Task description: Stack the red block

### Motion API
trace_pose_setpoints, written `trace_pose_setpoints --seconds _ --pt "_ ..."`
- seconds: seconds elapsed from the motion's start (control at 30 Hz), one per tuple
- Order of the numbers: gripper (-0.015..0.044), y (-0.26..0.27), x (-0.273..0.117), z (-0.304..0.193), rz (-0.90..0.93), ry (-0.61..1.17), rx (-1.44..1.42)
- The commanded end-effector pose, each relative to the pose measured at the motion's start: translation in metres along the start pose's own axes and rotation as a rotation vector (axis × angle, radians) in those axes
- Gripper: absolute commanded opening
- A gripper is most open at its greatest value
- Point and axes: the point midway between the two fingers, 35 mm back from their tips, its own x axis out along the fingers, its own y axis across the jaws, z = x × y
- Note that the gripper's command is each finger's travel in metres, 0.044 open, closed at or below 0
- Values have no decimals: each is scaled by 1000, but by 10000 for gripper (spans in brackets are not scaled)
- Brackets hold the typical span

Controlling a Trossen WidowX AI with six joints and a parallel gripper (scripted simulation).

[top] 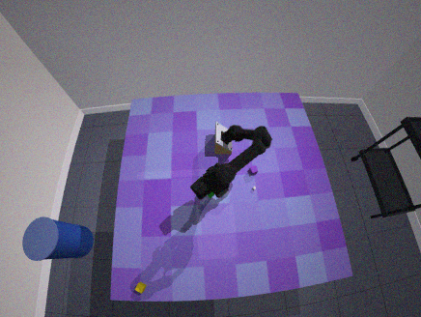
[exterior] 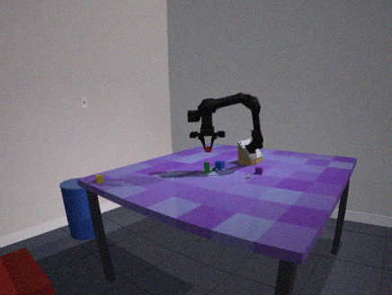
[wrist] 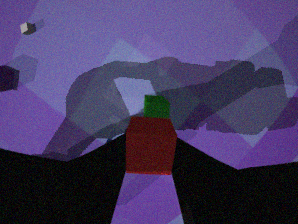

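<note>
One purple checkered table [exterior: 252, 211], grey walls, blue cylinder [exterior: 77, 209] beside it.

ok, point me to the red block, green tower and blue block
red block [wrist: 150, 144], wrist view, middle of its visible face, held between the fingers
green tower [exterior: 207, 167], exterior view, middle of its side
blue block [exterior: 219, 165], exterior view, its front face
</note>
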Motion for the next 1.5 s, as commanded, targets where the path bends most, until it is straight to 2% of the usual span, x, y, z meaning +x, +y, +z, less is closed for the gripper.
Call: trace_pose_setpoints --seconds 0.0,0.63,1.47 --pt "0 -9 2 -3 1 4 -5" --pt "0 -9 61 -3 3 2 -6" --pt "0 -9 63 -3 3 2 -6"
